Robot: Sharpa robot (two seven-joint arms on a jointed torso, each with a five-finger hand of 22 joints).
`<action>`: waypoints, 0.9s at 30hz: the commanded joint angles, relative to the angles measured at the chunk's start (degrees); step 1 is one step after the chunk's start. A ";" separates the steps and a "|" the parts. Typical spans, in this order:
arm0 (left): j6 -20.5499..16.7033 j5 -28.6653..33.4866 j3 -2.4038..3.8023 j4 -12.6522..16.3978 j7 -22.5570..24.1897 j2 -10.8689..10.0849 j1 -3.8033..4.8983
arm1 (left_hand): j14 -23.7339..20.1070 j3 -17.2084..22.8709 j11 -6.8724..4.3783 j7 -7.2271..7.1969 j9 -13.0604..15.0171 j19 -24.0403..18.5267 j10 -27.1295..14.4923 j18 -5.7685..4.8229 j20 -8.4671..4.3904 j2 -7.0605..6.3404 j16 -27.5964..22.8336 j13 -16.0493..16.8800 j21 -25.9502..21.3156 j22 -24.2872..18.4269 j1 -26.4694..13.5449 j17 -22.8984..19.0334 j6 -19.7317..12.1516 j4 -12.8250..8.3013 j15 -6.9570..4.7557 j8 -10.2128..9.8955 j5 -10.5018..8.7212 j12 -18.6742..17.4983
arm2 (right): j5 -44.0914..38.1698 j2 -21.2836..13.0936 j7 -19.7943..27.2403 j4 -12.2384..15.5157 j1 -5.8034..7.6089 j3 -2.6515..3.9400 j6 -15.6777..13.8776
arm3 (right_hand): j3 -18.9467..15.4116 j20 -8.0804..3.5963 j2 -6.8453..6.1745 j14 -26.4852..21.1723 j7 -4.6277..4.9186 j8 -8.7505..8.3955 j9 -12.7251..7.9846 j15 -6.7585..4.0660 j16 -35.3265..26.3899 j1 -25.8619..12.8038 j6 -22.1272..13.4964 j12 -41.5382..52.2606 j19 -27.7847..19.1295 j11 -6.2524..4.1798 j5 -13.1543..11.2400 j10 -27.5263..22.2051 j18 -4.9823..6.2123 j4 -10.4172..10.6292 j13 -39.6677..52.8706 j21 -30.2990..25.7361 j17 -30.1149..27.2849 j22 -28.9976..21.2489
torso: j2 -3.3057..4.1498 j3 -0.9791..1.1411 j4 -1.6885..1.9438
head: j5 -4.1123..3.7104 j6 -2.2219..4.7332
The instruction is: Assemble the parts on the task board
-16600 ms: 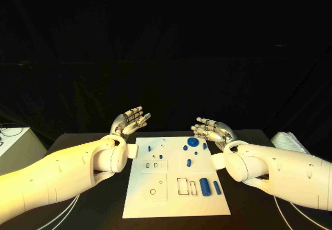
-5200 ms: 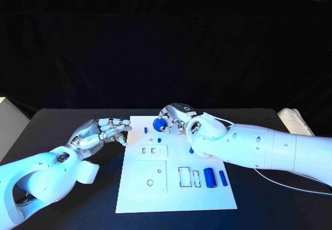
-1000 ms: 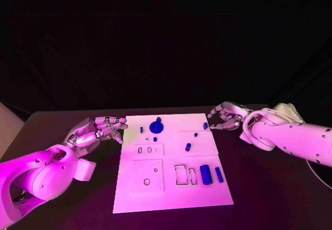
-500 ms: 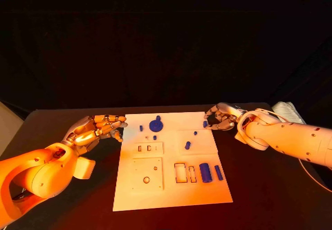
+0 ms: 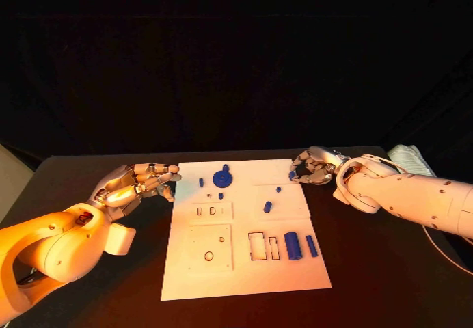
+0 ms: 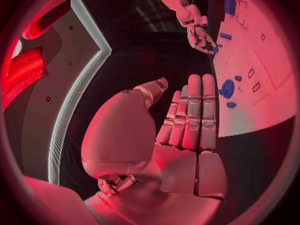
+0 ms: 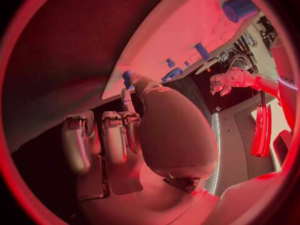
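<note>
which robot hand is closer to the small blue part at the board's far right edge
Right. The right robot hand has its fingertips at the small blue part on the task board. The left robot hand hovers off the opposite edge.

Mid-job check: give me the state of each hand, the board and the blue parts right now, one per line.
Left hand: holds nothing, fingers loosely curled, beside the board's far left corner.
Right hand: fingers at the small blue peg; whether it is gripped cannot be told.
Board: flat on the table.
Blue disc: on the board's far end.
Large blue cylinder: lying loose beside the rectangular slots.
Thin blue bar: lying alongside it.
</note>
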 commanded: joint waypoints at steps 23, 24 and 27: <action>1.07 -0.29 0.04 0.09 -0.09 -0.06 0.07 | -0.41 0.17 0.23 0.14 0.10 -0.64 -0.54 0.69 0.17 0.16 0.29 0.06 0.53 0.21 -0.16 0.06 -0.49 -0.07 -0.03 -0.29 -0.31 0.06 | -0.17 0.98 -0.81 -0.67 -0.42 0.00 0.45 | 1.69 -1.20 1.16 5.87 -0.70 1.41 0.33 -1.12 0.41 -0.63 2.31 0.78 5.98 -1.06 -0.93 5.36 -0.38 0.16 14.32 0.25 14.71 15.08 | 0.04 0.08 -0.08 | 0.08 -0.32; 1.07 -0.29 0.04 0.09 -0.09 -0.06 0.07 | -0.41 0.17 0.23 0.14 0.10 -0.64 -0.54 0.69 0.17 0.16 0.29 0.06 0.53 0.21 -0.16 0.06 -0.49 -0.07 -0.03 -0.29 -0.31 0.06 | -0.17 1.00 -0.76 -0.66 -0.43 0.00 0.24 | 1.89 -1.29 1.37 5.87 -0.84 1.63 0.41 -1.21 0.41 -0.71 2.61 0.83 5.98 -1.18 -0.87 5.41 -0.38 0.20 14.36 0.25 14.71 15.08 | 0.04 0.07 -0.08 | 0.07 -0.33; 1.09 -0.29 0.04 0.10 -0.12 -0.07 0.07 | -0.41 0.17 0.23 0.14 0.10 -0.64 -0.54 0.69 0.17 0.16 0.29 0.06 0.53 0.21 -0.16 0.06 -0.49 -0.07 -0.03 -0.29 -0.31 0.06 | 0.08 1.04 -0.58 -0.58 -0.43 0.00 -0.71 | 2.35 -1.57 1.88 5.88 -1.46 2.50 0.77 -1.54 0.44 -0.98 3.70 1.06 5.98 -1.70 -0.78 5.60 -0.38 0.24 14.57 0.25 14.78 15.08 | 0.03 0.08 -0.12 | 0.06 -0.31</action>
